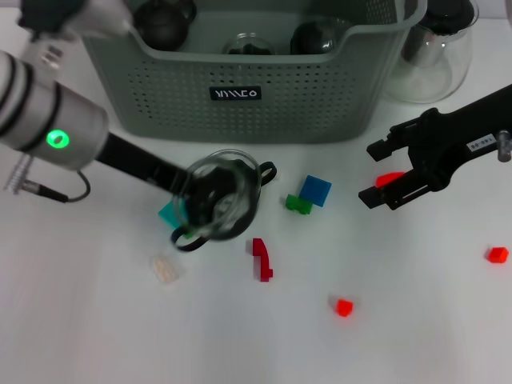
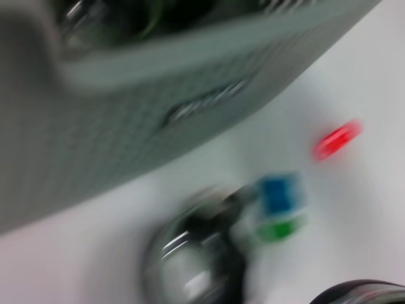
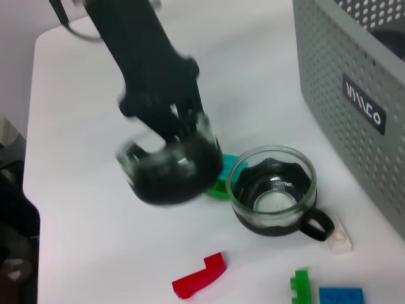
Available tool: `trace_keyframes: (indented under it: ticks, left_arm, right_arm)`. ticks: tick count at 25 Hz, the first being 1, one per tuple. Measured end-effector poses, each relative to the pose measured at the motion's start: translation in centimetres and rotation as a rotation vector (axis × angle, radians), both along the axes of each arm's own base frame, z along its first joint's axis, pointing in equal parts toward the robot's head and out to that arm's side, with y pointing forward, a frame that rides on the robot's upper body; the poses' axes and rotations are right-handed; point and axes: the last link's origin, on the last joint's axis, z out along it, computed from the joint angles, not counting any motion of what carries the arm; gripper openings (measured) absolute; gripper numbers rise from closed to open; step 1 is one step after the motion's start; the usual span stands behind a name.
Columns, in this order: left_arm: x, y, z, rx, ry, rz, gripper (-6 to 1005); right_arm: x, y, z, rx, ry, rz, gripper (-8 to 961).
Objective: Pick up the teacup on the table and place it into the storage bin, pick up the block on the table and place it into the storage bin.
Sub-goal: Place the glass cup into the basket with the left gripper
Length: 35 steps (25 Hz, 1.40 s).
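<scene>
1. Head view: the left gripper (image 1: 190, 192) is reached out from the tabletop's left side to the middle and is clenched on the rim of a dark glass teacup (image 1: 204, 216). The teacup is seen blurred, just in front of the storage bin (image 1: 240, 104), which stands at the far edge. A second cup (image 1: 244, 182) is partly overlapped by it, with its black handle turned to the right. A teal block (image 1: 168, 213) is seen just left of the teacup and a pale block (image 1: 164, 269) nearer the front edge. A red bracket piece (image 1: 262, 259), a green block (image 1: 298, 204) and a blue block (image 1: 316, 190) are spread to the right of the cups. The right gripper (image 1: 374, 172) is held over the right side with its fingers spread and nothing grasped; a red block (image 1: 390, 178) is seen between them. A glass carafe (image 1: 436, 48) stands at the far right corner.
2. Left wrist view: everything is blurred. The bin's perforated wall (image 2: 126, 126), a glass cup (image 2: 196, 259), the blue block (image 2: 278, 193) touching the green one (image 2: 278, 228), and the red block (image 2: 337, 139) can be made out.
3. Right wrist view: the teacup (image 3: 168, 168) is shown lifted clear of the tabletop in the left gripper (image 3: 180, 126). The second cup (image 3: 272, 190) is left standing upright just beside it, near the bin (image 3: 354, 114). The teal block (image 3: 221, 180) lies between the two cups. A white block (image 3: 340, 237) lies by the second cup's handle.
</scene>
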Motion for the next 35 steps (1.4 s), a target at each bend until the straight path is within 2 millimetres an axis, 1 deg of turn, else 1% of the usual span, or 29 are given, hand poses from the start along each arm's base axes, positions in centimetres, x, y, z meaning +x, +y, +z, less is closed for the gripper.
trace_keyframes:
  ticks: [4,6,9,10,12,14,17,18,19,23,26,32,35]
  left_arm:
    - [1.1,-0.3,2.7,0.029,-0.256,-0.050,44]
    - [1.7,-0.1,3.7,0.052,-0.321,-0.086,44]
    - [2.8,0.7,5.0,0.091,-0.335,-0.139,44]
    - [3.7,1.5,5.8,0.119,-0.333,-0.176,44]
    - [4.5,2.1,6.4,0.143,-0.327,-0.203,44]
    - [5.6,3.5,7.2,0.191,-0.305,-0.239,43]
    - [7.0,6.0,8.2,0.262,-0.244,-0.267,43]
    - [7.6,7.5,8.6,0.301,-0.200,-0.275,43]
    - [7.6,7.5,8.6,0.301,-0.200,-0.275,43]
    - [8.2,10.4,8.9,0.376,-0.106,-0.281,42]
    - [8.4,12.3,8.7,0.396,-0.048,-0.276,42]
    - [7.6,15.8,6.6,0.402,0.057,-0.259,42]
    - [7.3,16.7,5.5,0.394,0.112,-0.257,41]
  right_arm:
    - [0.4,0.0,0.2,-0.018,-0.005,-0.025,897]
    - [0.7,-0.1,0.2,-0.027,-0.010,-0.042,897]
    - [1.2,-0.1,0.5,-0.028,-0.020,-0.064,896]
    - [1.3,-0.1,0.5,-0.027,-0.022,-0.069,896]
    - [1.5,-0.1,0.7,-0.023,-0.022,-0.077,896]
    - [1.6,-0.2,0.9,-0.021,-0.019,-0.080,896]
    - [1.6,-0.2,1.1,-0.026,-0.015,-0.079,895]
    - [1.6,-0.3,1.1,-0.031,-0.016,-0.079,895]
    - [1.6,-0.3,1.2,-0.038,-0.018,-0.078,895]
    - [1.3,-0.7,1.8,-0.075,-0.018,-0.086,897]
    - [1.1,-0.8,2.4,-0.096,-0.025,-0.116,897]
    - [0.2,-0.5,2.7,-0.116,-0.039,-0.159,897]
    - [0.0,-0.4,2.5,-0.123,-0.045,-0.166,897]
